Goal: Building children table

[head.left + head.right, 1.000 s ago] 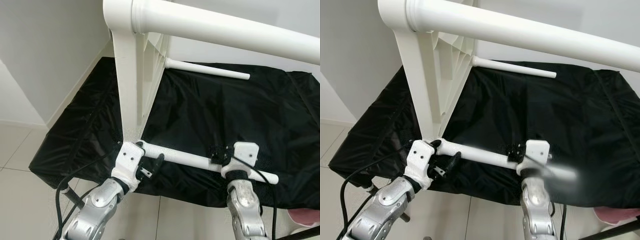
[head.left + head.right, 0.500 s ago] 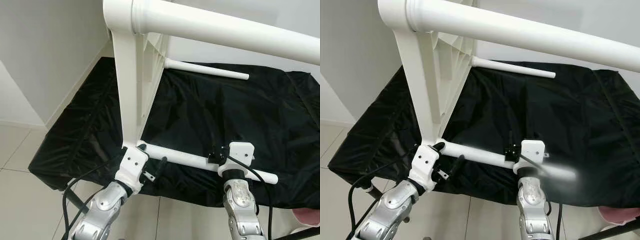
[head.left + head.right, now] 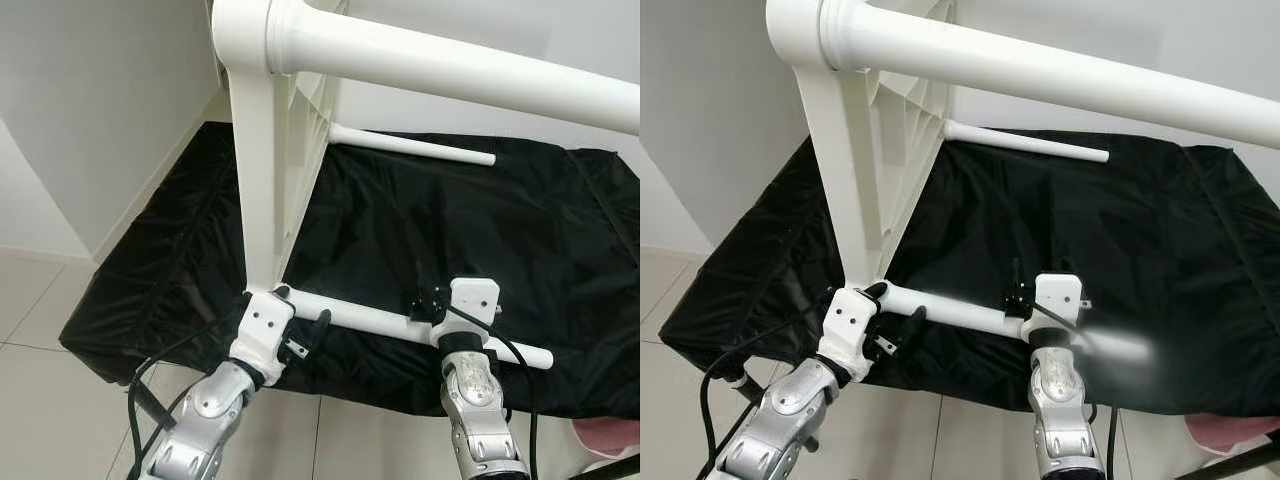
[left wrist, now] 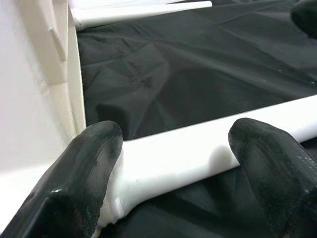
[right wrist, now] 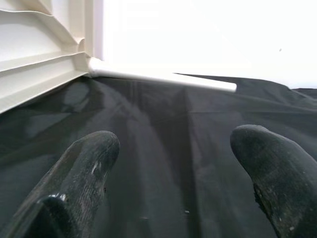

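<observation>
A white children's table lies on its side on a black cloth (image 3: 450, 220), its ribbed top (image 3: 262, 180) standing on edge. One thick leg (image 3: 450, 70) juts out overhead, a far leg (image 3: 410, 146) lies at the back, and a near leg (image 3: 370, 318) runs along the front edge. My left gripper (image 3: 302, 306) is open at that near leg's base, its fingers (image 4: 94, 163) astride it by the tabletop. My right gripper (image 3: 428, 302) is open above the same leg's middle, with only cloth between its fingers (image 5: 89, 163).
The cloth-covered surface ends just in front of my arms, with tiled floor (image 3: 40, 300) below. A grey wall (image 3: 100, 100) runs along the left side. Something pink (image 3: 605, 435) sits on the floor at the lower right.
My right gripper has slid a little along the near leg toward the tabletop. The left gripper dipped slightly and stays at the leg's base.
</observation>
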Motion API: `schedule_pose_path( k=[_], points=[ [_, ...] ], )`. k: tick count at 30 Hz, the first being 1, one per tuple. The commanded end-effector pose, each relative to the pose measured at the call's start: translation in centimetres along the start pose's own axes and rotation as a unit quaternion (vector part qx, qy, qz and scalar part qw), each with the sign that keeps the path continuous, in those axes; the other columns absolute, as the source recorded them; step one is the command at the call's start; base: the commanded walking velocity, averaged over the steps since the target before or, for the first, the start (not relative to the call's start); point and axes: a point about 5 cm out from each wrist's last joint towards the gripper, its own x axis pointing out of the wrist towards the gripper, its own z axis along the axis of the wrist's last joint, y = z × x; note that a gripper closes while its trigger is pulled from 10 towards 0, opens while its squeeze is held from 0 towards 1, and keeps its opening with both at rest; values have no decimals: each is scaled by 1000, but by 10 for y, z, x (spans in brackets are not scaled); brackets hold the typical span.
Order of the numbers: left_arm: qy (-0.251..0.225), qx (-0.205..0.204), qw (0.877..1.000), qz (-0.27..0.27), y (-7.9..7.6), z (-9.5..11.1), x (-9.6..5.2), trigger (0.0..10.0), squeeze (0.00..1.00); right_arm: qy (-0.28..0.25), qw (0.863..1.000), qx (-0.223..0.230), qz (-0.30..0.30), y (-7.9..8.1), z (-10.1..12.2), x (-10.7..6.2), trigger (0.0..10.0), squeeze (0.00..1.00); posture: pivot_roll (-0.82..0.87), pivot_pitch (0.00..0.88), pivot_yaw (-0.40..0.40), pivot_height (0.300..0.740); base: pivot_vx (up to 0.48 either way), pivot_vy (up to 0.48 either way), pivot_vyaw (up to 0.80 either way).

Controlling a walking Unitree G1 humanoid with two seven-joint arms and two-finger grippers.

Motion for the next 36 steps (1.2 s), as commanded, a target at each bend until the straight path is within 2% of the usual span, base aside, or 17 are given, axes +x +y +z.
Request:
schedule_pose_path(
  k=[1,22,29,34,36],
  points=[
    [3,2,1000,6,1,-3,0,10000,0,4,1000,-3,-3,-2,-3,0,10000,0,-27,0,8,740,0,-285,0],
    [3,6,1000,19,3,-5,-3,10000,0,6,1000,-2,7,2,-5,0,10000,0,-12,0,-3,740,0,-247,0],
    [6,12,999,42,5,-5,-2,10000,0,5,1000,-2,10,2,-4,2,10000,0,-11,0,-5,740,0,0,0],
    [-3,15,997,81,11,3,2,10000,0,-1,1000,-12,14,-2,-2,3,10000,0,-6,3,-8,740,0,0,0],
    [-5,3,996,85,13,5,1,10000,0,-6,1000,-16,17,-3,0,4,10000,0,-2,10,-8,740,0,0,0]
  ],
)
